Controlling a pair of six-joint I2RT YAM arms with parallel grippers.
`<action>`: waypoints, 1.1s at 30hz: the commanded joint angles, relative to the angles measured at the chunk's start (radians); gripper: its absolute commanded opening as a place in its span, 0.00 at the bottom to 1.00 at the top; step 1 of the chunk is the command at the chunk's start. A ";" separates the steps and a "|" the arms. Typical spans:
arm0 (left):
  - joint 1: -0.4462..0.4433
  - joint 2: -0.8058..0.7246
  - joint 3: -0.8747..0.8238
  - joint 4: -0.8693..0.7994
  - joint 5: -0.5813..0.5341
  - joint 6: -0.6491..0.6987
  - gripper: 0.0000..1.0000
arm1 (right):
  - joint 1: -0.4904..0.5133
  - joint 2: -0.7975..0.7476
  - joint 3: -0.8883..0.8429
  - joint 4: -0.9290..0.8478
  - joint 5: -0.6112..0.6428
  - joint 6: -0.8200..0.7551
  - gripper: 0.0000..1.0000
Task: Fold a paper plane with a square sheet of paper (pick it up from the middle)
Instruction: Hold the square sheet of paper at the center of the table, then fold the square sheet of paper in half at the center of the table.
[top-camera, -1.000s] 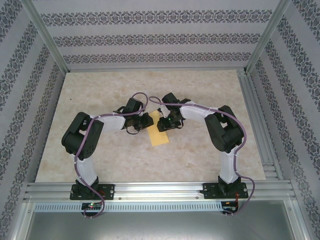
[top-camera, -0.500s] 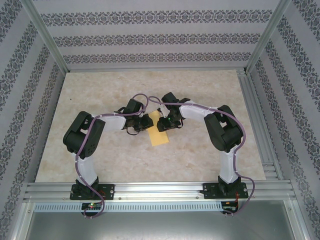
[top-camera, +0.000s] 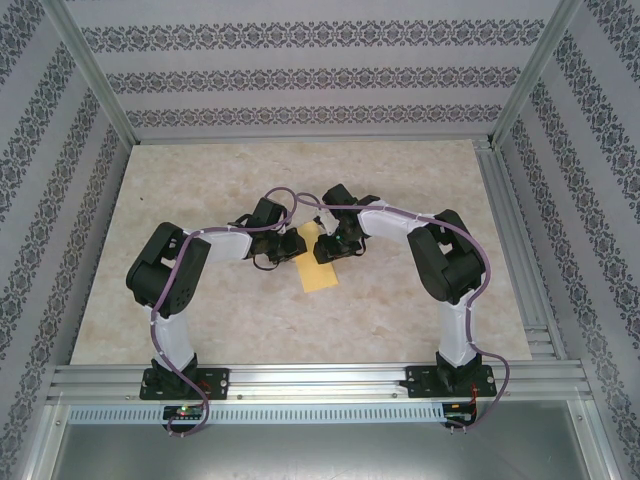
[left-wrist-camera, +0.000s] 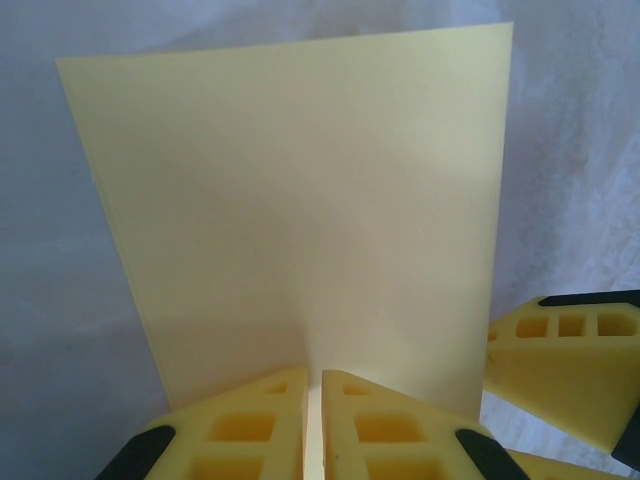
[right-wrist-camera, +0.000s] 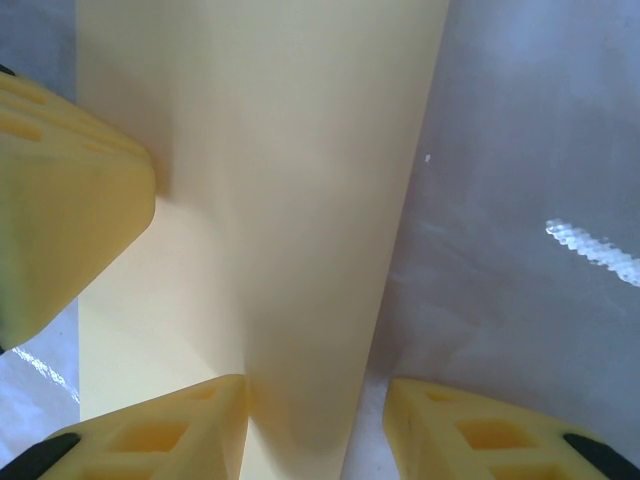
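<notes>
The square sheet of paper is pale yellow and lies as a narrow folded strip on the table's middle, its far end under both grippers. In the left wrist view the paper spreads out ahead, and my left gripper is nearly shut over it, with a thin sliver of paper showing between the pads. My right gripper is open, and the paper's flat right edge runs between its fingers. From above, my left gripper and right gripper sit almost tip to tip.
The marbled tabletop is bare around the paper. Patterned walls and an aluminium frame enclose it. A left-gripper finger crowds in over the paper, and a right-gripper finger stands just right of the paper.
Both grippers have stayed in place over the paper's far end. The paper stays where it was.
</notes>
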 joint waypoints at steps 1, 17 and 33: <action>-0.010 0.002 -0.005 -0.014 -0.001 0.017 0.12 | 0.009 0.084 -0.021 0.006 0.052 -0.019 0.44; -0.010 0.034 -0.035 -0.105 -0.059 0.033 0.10 | -0.032 -0.166 -0.006 0.082 0.013 0.138 0.51; -0.010 0.068 -0.032 -0.131 -0.074 0.012 0.08 | -0.019 -0.024 0.005 0.136 -0.256 0.169 0.16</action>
